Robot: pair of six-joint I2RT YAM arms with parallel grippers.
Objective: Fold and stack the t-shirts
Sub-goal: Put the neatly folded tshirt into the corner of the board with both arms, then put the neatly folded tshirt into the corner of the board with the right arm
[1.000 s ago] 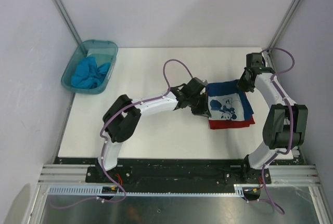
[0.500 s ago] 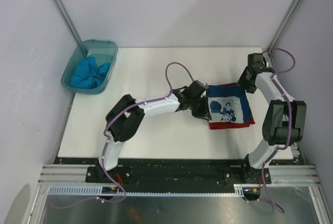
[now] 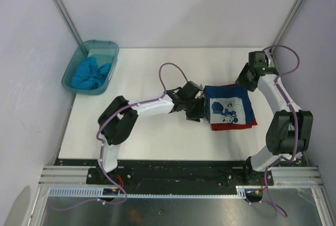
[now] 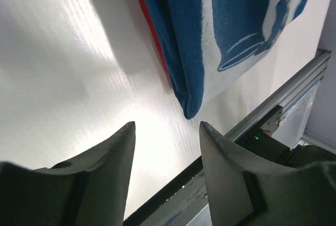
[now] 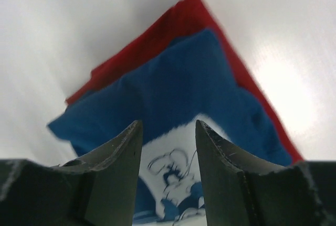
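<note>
As the left hand (image 3: 195, 111) backs away, blue shirt (image 3: 229, 105) lies flat.

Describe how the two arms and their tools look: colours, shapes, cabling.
Both arms match: the left arm and right arm have white links with bulky black joint housings. A thin purple cable loops loosely along each. The left tool and right tool each have two dark, matte, tapered fingers. No markings or sleeves show.

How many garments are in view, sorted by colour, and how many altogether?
Dark blue shirt: 1
Red shirt, under the blue one: 1
Turquoise bundle in the bin: 1, separate pieces cannot be told
Total: 3
</note>
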